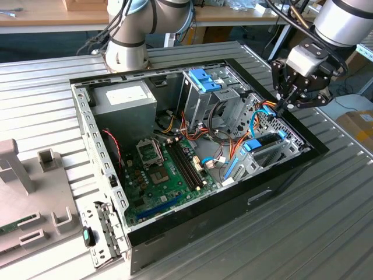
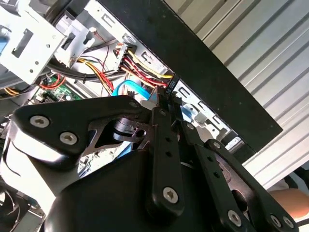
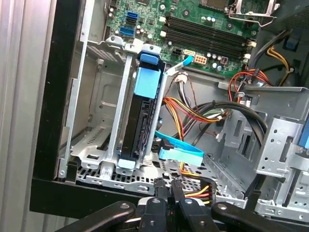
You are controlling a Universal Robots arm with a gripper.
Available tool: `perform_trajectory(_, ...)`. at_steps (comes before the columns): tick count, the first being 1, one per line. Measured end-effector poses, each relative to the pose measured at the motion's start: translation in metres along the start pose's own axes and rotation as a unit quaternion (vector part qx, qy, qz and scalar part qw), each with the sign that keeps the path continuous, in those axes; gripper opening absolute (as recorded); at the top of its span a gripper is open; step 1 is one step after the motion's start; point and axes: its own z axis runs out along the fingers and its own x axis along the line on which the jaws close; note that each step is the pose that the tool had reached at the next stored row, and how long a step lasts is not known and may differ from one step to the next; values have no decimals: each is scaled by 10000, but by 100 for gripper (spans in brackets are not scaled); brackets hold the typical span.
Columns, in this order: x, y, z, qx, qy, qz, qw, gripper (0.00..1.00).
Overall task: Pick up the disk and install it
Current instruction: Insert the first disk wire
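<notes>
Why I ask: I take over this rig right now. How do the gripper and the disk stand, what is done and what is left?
The gripper is shut on a black cable plug. It hangs at the edge of the computer case, apart from the disk.
The disk stands on edge in the metal drive cage, its light-blue carrier end showing.
Done, by the look of it: pick-up and placing into the cage.
Left: whether the disk is fully seated or connected cannot be told. The blue cable ends beside it.
</notes>
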Motion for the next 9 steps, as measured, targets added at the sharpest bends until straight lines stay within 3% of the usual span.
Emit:
perform_trajectory(4, 75, 40, -6, 10, -36, 24, 10000, 16)
perform_trajectory(9, 100, 175, -23, 15, -61, 30, 10000, 16)
